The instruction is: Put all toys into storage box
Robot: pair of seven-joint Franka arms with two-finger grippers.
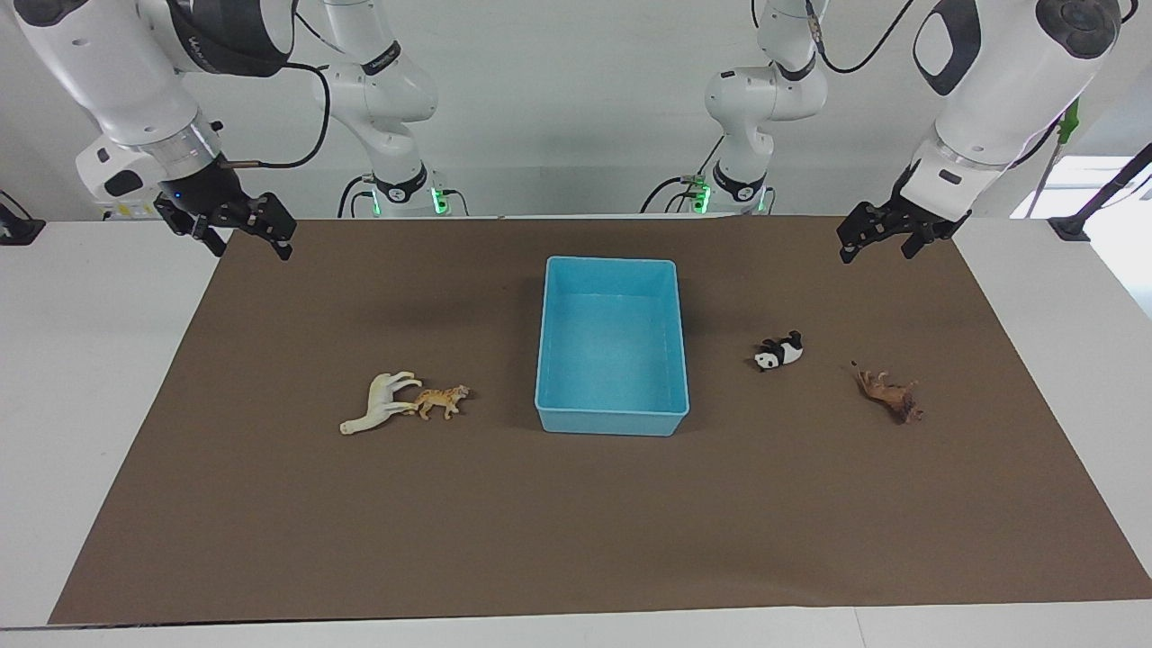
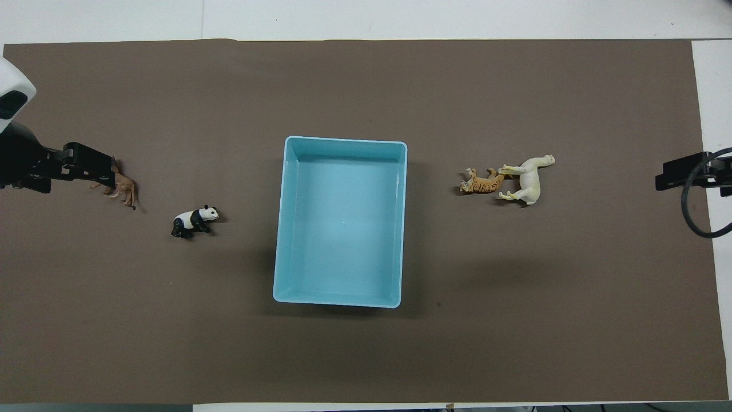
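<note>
Flanking the storage box (image 1: 612,346), four toys (image 1: 781,351) lie outside.

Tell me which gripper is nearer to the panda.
Left. The left gripper hangs open above the mat at its own end, where the panda lies; the right gripper, also open, waits past the storage box.

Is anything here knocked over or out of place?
Yes, the toys. The horse, tiger, panda and brown animal all lie tipped on their sides on the mat, outside the empty blue box. Horse and tiger touch.
</note>
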